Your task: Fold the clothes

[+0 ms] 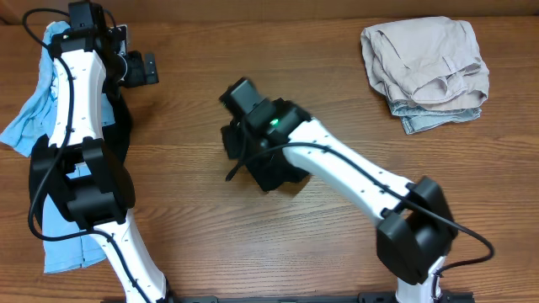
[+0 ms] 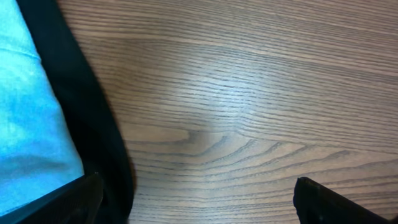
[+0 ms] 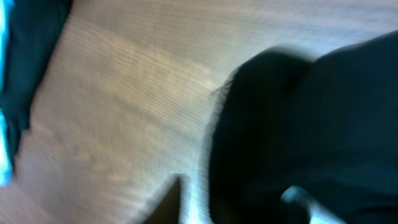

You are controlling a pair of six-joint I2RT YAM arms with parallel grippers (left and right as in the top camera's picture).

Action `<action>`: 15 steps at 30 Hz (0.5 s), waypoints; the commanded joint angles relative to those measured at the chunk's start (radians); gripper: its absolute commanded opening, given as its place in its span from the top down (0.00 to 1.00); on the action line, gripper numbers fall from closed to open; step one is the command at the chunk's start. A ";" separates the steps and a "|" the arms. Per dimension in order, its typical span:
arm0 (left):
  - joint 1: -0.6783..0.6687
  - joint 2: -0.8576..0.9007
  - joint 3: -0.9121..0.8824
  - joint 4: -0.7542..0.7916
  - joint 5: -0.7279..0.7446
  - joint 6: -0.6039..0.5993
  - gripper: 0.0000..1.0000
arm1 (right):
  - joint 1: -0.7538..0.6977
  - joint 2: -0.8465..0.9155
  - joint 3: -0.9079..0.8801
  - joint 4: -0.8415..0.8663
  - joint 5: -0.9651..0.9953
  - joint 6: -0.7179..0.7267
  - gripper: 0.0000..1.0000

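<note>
While the left hand point(image 2: 199, 194) gapes wide above the wood-grain table point(image 1: 337, 109), the right hand point(image 1: 248, 145), blurred, cannot be judged.

Brown wood-grain table point(image 1: 278, 50), grain running lengthwise, pale glare patch.

Overhead looks down; wrist cameras hug the table point(image 1: 194, 231).

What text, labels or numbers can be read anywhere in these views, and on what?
No readable text in any view.
On the light blue T-shirt: no print legible.
On the beige folded pile: no tag or label shows.
On the black garment: nothing; the right wrist view is blurred.
The green light on the right arm is a lamp, no characters.
</note>
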 commanded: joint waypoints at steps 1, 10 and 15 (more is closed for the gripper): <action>-0.007 0.006 0.018 0.010 0.023 -0.013 0.00 | 0.026 0.010 0.017 -0.027 -0.042 0.006 0.55; -0.007 0.006 0.018 0.008 0.023 -0.014 0.00 | -0.062 -0.144 0.021 -0.179 -0.016 0.040 0.39; -0.007 0.006 0.018 0.009 0.023 -0.013 0.00 | -0.148 -0.170 0.018 -0.334 0.051 0.079 0.37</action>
